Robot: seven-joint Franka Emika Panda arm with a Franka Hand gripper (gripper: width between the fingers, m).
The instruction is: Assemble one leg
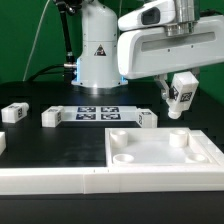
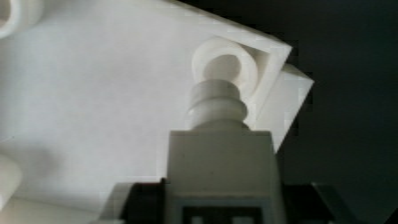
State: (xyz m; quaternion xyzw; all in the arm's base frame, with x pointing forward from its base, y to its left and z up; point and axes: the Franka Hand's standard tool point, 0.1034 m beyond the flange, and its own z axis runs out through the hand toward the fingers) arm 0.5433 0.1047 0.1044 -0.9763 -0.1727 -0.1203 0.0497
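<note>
My gripper point(image 1: 176, 86) is shut on a leg point(image 1: 183, 98), a stubby white block with a black-and-white tag, and holds it tilted in the air over the far right corner of the large white panel point(image 1: 150, 160). In the wrist view the leg point(image 2: 222, 150) sits between my dark fingers point(image 2: 146, 200), with my gripper point(image 2: 222, 208) closed around it. Its ribbed end point(image 2: 215, 98) points at a round corner socket point(image 2: 231, 58) of the panel point(image 2: 89, 90) and stands just short of it. That socket point(image 1: 180, 139) lies below the leg in the exterior view.
Three more legs lie on the black table: one point(image 1: 14, 113) at the exterior view's left, one point(image 1: 52, 117) beside the marker board point(image 1: 98, 112), one point(image 1: 147, 118) on the board's other side. The robot base point(image 1: 97, 55) stands behind. A white rail point(image 1: 50, 181) runs along the front.
</note>
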